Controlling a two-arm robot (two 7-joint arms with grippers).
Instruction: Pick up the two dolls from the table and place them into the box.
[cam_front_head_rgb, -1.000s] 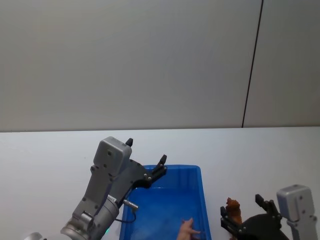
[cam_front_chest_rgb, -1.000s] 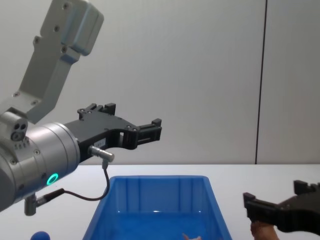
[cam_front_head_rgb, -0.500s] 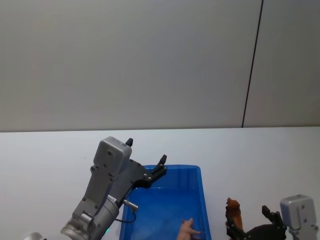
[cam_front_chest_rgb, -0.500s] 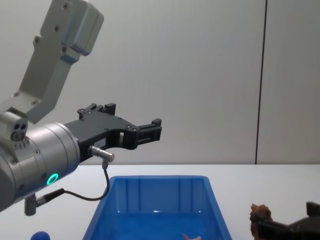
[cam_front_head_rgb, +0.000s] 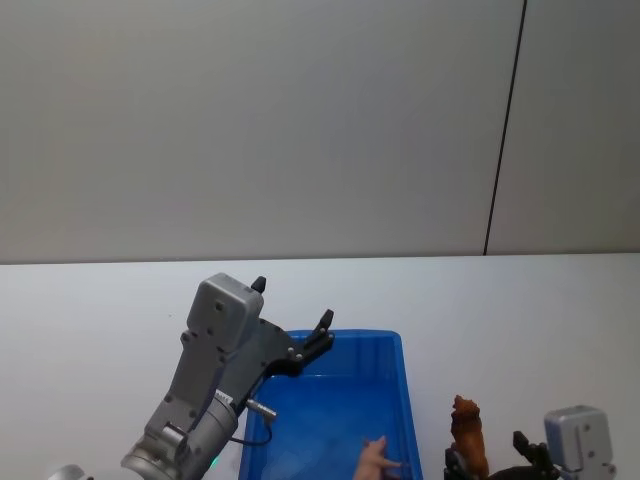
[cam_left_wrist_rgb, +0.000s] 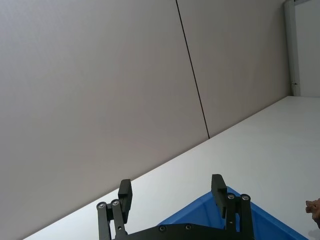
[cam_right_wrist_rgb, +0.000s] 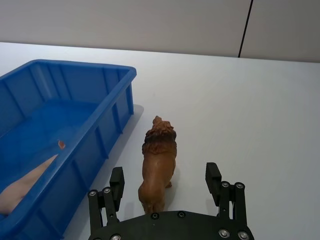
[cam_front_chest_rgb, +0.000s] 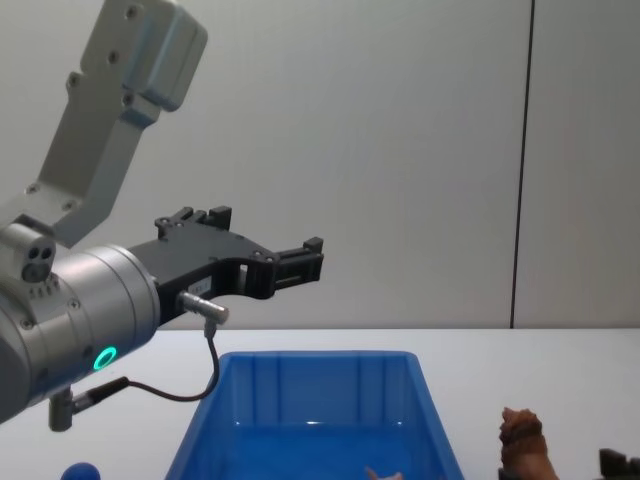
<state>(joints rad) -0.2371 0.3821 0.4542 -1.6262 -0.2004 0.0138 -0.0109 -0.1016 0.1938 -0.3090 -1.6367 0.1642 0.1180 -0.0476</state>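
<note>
Right gripper (cam_right_wrist_rgb: 165, 171) has come down, spread astride the lion (cam_right_wrist_rgb: 159, 165), whose length runs straight ahead; left gripper (cam_left_wrist_rgb: 171, 181) hangs spread over box (cam_front_chest_rgb: 300, 378).

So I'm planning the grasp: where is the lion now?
In the head view the lion stands on the table at lower right, just right of the box, with the open right gripper close behind it.

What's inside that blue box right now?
The pink pig lies on the floor of the box, near the wall beside the lion, which stands outside. The box's near end is cut off, so anything there cannot be seen.
</note>
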